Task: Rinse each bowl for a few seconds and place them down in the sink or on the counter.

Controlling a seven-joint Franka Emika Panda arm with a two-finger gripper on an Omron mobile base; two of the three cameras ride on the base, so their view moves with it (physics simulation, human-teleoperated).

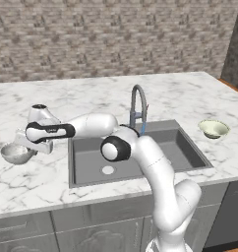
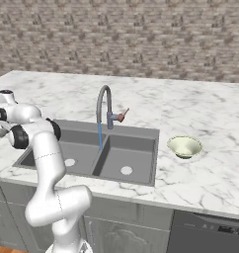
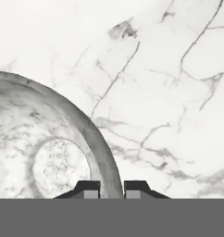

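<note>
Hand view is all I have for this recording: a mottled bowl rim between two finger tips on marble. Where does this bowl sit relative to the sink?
Observer: The grey bowl sits on the counter, to the left of the sink in the left base view, with the gripper over it.
Operator: Is the tap on?
Observer: Yes, a thin blue stream runs from the faucet down into the sink.
Operator: And the second bowl?
Observer: The cream-green bowl stands upright on the counter on the far side of the sink, untouched.
Operator: Are the jaws closed on the rim?
Observer: In your view they sit close on either side of it, one inside, one outside.
</note>
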